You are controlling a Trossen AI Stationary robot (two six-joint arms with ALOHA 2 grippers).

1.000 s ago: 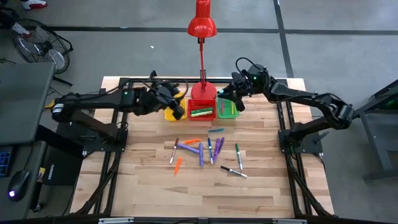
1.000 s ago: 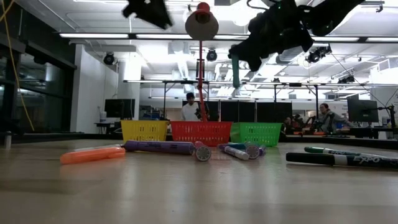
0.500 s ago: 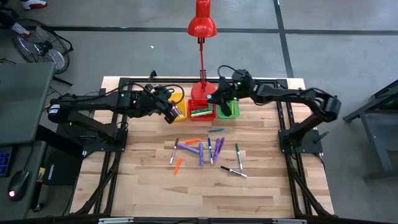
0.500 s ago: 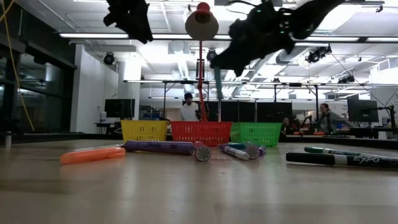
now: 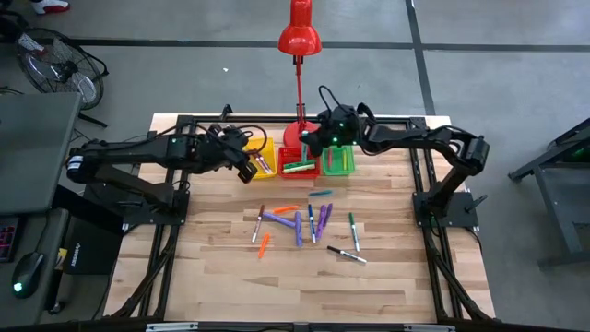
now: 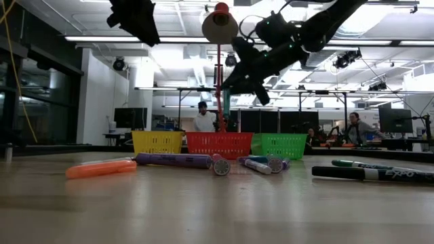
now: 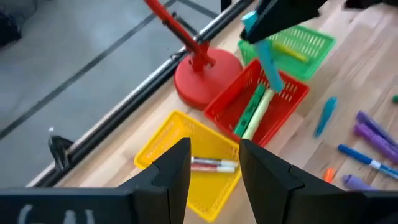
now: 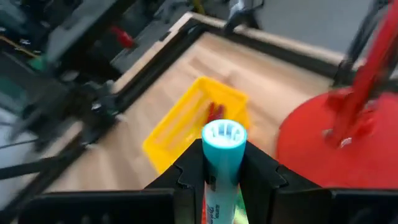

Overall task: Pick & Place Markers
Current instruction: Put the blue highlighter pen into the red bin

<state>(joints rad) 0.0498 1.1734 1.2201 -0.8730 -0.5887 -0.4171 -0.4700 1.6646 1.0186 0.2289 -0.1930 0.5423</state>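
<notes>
A few markers (image 5: 297, 168) lay binned, a dozen remained on the bench (image 5: 221, 267); the right hand (image 5: 307, 143) gripped a teal marker (image 7: 267, 56) over the red bin (image 5: 300, 153), the left hand (image 5: 245, 169) narrow, empty.

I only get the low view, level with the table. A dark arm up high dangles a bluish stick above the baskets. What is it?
Observer: A teal-capped marker, pinched in the right arm's jaws. The right wrist view shows it close up.
Operator: Which basket is it over?
Observer: Seen from above, it hangs roughly over the red bin, the middle of the three.
Operator: Is anything in that one?
Observer: Yes, the left wrist view shows a green marker lying in it.
</notes>
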